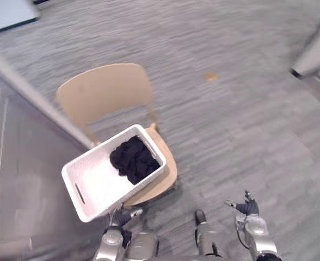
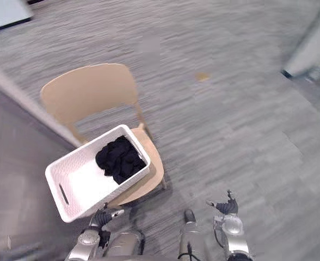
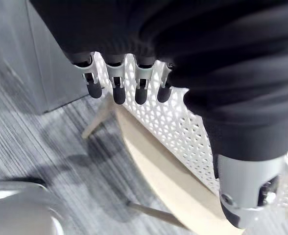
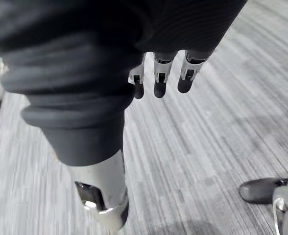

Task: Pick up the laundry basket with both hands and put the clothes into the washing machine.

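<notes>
Now the basket (image 1: 94, 179) sits skewed on the chair (image 1: 105, 89) seat. Its long axis runs diagonally and overhangs the seat's left edge, with the clothes (image 1: 133, 159) at its far end. The left hand (image 1: 123, 215), fingers straight, is just beside the near wall. The right hand (image 1: 248, 209), loosely spread and empty, hangs over the floor well apart. It likely has farther to reach.

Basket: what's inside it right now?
A heap of black clothes at one end of the basket; the rest of its floor is bare. Anything beneath the heap is covered.
</notes>
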Available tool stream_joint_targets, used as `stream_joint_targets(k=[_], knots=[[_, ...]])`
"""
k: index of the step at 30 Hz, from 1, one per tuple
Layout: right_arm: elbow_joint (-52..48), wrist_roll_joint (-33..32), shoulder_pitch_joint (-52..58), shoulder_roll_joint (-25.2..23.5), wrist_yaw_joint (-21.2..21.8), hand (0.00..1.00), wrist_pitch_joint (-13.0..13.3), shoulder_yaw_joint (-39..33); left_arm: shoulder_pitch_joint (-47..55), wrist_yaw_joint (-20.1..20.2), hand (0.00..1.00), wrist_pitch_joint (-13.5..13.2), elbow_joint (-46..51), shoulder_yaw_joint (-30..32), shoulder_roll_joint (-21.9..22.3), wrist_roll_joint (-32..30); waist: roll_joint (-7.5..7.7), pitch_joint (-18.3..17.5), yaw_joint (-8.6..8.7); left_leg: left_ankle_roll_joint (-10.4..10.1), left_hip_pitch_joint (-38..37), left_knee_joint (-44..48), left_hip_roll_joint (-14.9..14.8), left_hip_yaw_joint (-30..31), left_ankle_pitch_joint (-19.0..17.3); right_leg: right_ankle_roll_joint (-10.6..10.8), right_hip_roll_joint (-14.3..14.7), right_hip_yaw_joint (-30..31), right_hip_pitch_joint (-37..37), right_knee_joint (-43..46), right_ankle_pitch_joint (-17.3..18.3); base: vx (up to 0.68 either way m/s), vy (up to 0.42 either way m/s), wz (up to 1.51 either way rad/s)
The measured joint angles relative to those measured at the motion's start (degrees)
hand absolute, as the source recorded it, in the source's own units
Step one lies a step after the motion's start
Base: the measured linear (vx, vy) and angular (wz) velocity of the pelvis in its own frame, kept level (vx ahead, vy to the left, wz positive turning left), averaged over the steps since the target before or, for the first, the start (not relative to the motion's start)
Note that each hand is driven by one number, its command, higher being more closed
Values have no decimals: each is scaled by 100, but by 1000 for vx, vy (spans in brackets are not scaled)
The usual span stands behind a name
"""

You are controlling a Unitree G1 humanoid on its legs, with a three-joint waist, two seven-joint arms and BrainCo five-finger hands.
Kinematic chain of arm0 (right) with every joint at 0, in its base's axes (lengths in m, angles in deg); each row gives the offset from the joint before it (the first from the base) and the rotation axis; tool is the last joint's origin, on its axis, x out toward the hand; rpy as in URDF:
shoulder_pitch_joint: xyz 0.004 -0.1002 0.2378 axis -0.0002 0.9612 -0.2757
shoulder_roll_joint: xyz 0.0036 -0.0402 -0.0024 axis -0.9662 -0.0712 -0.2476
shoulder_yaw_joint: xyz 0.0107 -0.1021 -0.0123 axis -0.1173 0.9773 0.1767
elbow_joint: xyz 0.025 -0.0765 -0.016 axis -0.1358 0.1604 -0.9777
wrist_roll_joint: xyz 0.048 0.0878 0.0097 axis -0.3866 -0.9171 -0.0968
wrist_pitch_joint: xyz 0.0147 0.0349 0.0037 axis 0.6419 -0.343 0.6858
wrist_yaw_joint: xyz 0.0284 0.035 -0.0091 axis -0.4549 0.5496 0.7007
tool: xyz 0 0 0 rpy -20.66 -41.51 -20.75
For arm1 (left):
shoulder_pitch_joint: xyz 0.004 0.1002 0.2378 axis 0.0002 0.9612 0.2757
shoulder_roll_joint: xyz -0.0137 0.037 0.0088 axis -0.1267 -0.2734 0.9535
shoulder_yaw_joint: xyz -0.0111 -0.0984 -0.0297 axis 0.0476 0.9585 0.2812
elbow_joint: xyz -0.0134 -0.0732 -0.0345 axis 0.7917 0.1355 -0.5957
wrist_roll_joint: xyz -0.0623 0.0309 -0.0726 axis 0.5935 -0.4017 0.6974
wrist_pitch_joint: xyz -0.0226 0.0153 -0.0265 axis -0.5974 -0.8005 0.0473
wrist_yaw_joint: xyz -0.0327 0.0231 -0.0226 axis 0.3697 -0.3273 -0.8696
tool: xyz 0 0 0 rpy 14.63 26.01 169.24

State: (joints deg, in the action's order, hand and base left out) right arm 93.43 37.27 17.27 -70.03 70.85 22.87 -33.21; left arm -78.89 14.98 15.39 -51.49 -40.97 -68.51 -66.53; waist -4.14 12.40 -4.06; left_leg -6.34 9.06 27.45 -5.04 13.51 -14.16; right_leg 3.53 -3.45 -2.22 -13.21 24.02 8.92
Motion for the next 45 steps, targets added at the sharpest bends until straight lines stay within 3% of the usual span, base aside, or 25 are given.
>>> stream_joint_targets(k=[2,3,4,6,10,14,17,20,23,25,30,34,41,42,45], knots=[[-286,-1,-23,-5,-26,0,13,-7,-32,-89,0,2,10,15,5,30,17,0,7,63,65,-197,-288,-963,150,-113,-169,-604,249,-135,67,75,-289,174],[-465,-5,-51,-11,-33,0,26,-3,-37,-99,0,3,20,18,-3,103,21,-5,-3,189,57,-363,-489,-1764,226,-142,-252,-919,396,-247,85,15,-109,129],[-532,-6,-73,-15,-31,0,34,-1,-37,-99,0,8,17,16,-13,108,30,-15,1,283,52,-448,-549,-2092,281,-156,-298,-1069,434,-271,93,-7,-87,147],[-623,-5,-200,-5,-31,0,50,-4,-28,-100,0,11,-7,4,-80,112,10,-87,2,235,-7,-880,-612,-2780,388,-121,-444,-1483,530,-371,109,-21,5,118],[-1236,121,-163,-270,-1,0,59,202,256,-95,0,19,-236,-134,-597,97,348,-399,-4,290,-21,-1522,-247,-2500,863,102,-547,-1823,862,-1150,-116,23,72,65],[-1803,921,-358,119,78,0,129,562,325,-87,0,8,-355,-204,-805,13,371,-486,-20,355,-125,-1902,-52,-2414,1075,176,-574,-1855,985,-1473,-321,-8,68,21],[-1939,1414,-785,676,218,0,272,1326,393,-81,0,-40,-459,-250,-930,-94,371,-502,-12,378,-137,-2132,35,-2368,1206,198,-580,-1859,977,-1657,-466,-43,55,2],[-1544,1717,-1424,1198,387,0,438,2134,401,-72,0,-119,-457,-380,-1023,-227,389,-498,-74,404,62,-2280,124,-2207,1354,209,-580,-1996,842,-1758,-538,-54,43,22],[-557,1879,-2238,1461,585,0,479,2651,363,-74,0,-169,-453,-381,-1035,-245,393,-438,-300,439,434,-2334,144,-2078,1530,180,-562,-2172,589,-1839,-651,-48,18,27],[301,1955,-2871,1593,616,0,448,2837,278,-85,0,-183,-442,-380,-1042,-235,349,-143,-411,461,617,-2340,191,-1892,1639,151,-572,-2323,522,-1842,-689,-51,33,45],[1300,2157,-3907,1913,600,0,388,3224,-48,-193,0,-231,-382,-376,-1146,-127,218,370,-613,518,1097,-2361,206,-1676,1845,115,-595,-2428,124,-1785,-764,-60,33,24],[2181,2313,-4959,2159,580,0,254,3513,-427,-366,0,-359,-183,-365,-1304,102,80,850,-643,549,1444,-2569,238,-1612,2092,103,-664,-2442,-371,-1591,-778,-72,23,3],[2856,2377,-5947,2593,351,0,106,3680,-932,-556,0,-424,44,-369,-1356,516,-71,1209,-772,526,2129,-2936,223,-1500,2480,54,-662,-2480,-1207,-1558,-898,-42,0,-1],[2851,2377,-5990,2614,308,100,101,3704,-959,-574,0,-427,86,-378,-1349,603,-70,1215,-785,523,2226,-2962,221,-1490,2507,55,-668,-2479,-1327,-1516,-895,0,0,0],[2788,2376,-6139,2684,169,100,60,3883,-1032,-578,0,-427,138,-377,-1300,744,-70,1217,-766,505,2425,-2965,225,-1476,2521,49,-710,-2452,-1590,-1331,-829,0,0,0]])
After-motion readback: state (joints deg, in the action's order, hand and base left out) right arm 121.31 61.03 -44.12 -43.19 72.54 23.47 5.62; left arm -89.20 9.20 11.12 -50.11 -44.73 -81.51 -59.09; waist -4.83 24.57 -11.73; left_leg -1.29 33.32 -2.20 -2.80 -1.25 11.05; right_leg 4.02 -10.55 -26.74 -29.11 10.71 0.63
